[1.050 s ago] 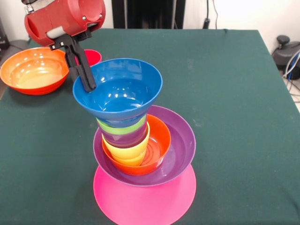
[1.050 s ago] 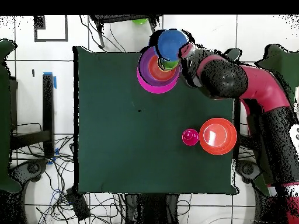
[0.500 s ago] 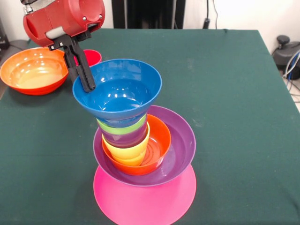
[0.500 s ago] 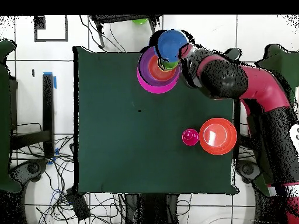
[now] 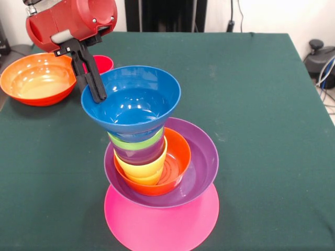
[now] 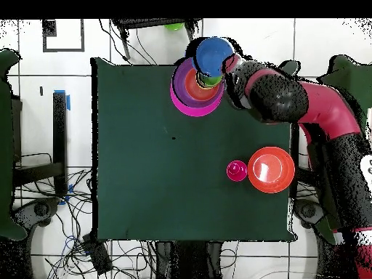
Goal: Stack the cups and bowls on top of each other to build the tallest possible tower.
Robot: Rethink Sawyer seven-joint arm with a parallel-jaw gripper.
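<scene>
Green table (image 5: 261, 104), tower (image 5: 157, 172) near edge.

tower (image 6: 196, 91) at table (image 6: 145, 182) edge | large orange bowl (image 6: 271, 169) touching red cup (image 6: 236, 171)

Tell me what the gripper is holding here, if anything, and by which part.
The gripper is shut on the blue bowl, pinching its rim on the side nearest the large orange bowl. The blue bowl is held off-centre above the tower.
</scene>
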